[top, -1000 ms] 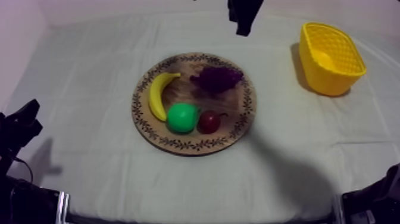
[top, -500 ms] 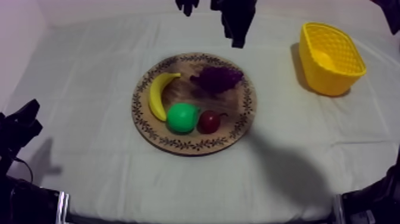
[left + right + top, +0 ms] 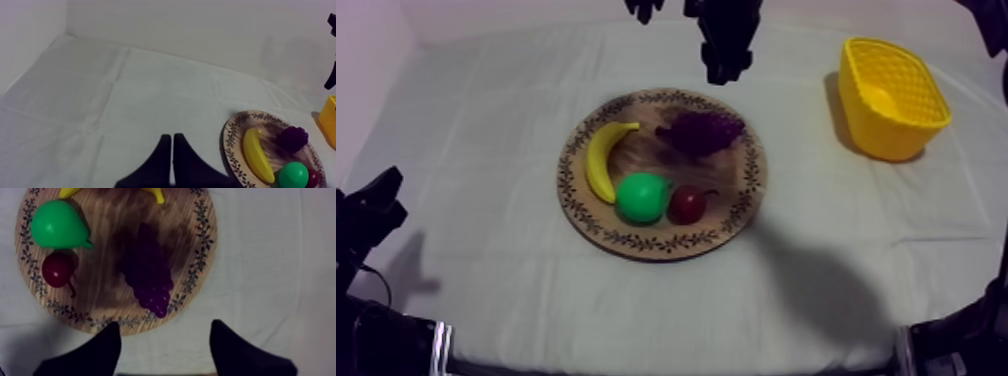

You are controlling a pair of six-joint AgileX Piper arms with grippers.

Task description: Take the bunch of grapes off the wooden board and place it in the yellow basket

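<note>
The purple bunch of grapes (image 3: 698, 132) lies on the far right part of the round wooden board (image 3: 661, 241). The yellow basket (image 3: 892, 95) stands at the back right of the table. My right gripper (image 3: 722, 66) hangs above the board's far edge, just behind the grapes. From the right wrist, the grapes (image 3: 147, 277) lie on the board (image 3: 201, 248) ahead of my right gripper (image 3: 162, 344), whose fingers stand wide apart with nothing between them. My left gripper (image 3: 171, 159) is shut as a narrow wedge over the cloth, left of the board (image 3: 230, 145) and grapes (image 3: 293, 138).
On the board there are also a yellow banana (image 3: 601, 160) at the left, a green pear (image 3: 641, 197) in front and a small red fruit (image 3: 687, 204) beside the pear. My left gripper (image 3: 371, 212) rests low at the table's left side.
My right arm has come down and a little left toward the board's far edge, and its fingers have gone from together to wide apart. The fruit and the left arm have not moved.
</note>
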